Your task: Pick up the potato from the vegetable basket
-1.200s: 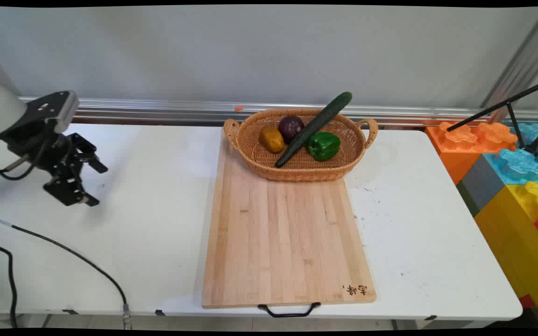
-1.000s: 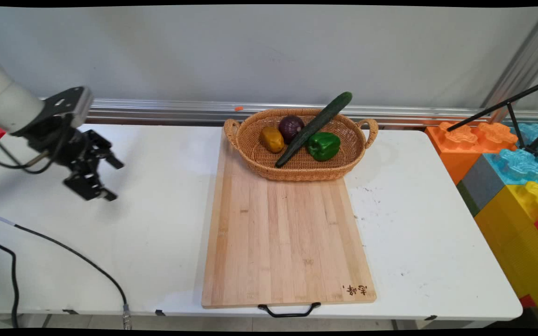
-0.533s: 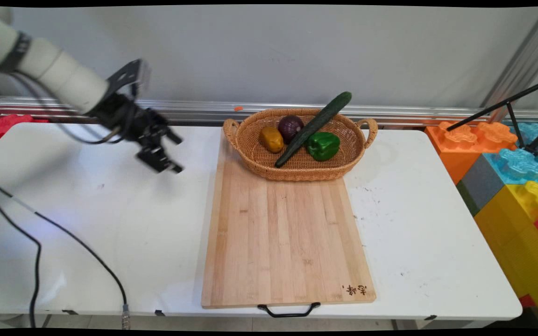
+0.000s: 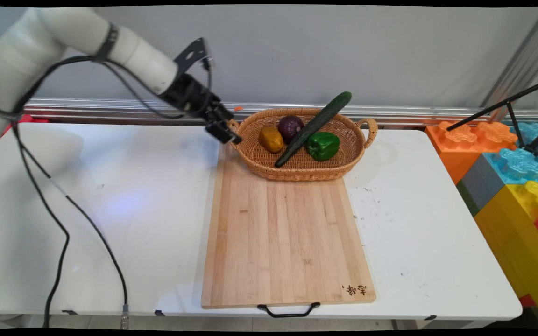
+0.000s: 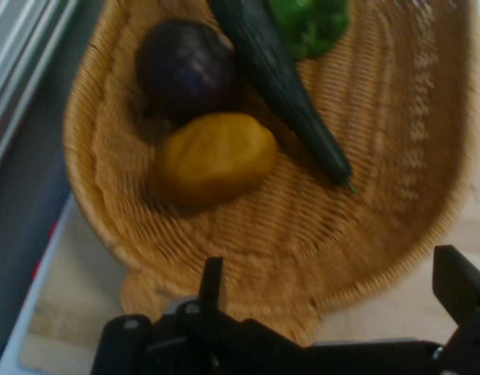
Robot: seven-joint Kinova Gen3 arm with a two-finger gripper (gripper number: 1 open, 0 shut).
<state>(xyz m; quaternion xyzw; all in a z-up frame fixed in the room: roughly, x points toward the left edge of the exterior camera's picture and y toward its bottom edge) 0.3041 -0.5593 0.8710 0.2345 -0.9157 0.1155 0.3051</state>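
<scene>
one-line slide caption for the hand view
Open gripper over the basket's left handle, yellow potato nearest.

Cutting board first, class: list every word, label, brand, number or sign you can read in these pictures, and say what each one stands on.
Cutting board: a dark burnt-in mark of a few characters at its near right corner, too small to read.
Wicker basket, white table, toy blocks, robot arm: no text shows.

A white table stands against a plain grey wall, with a metal rail along the wall's base, large coloured toy blocks at its right end, and a black tripod above them.
</scene>
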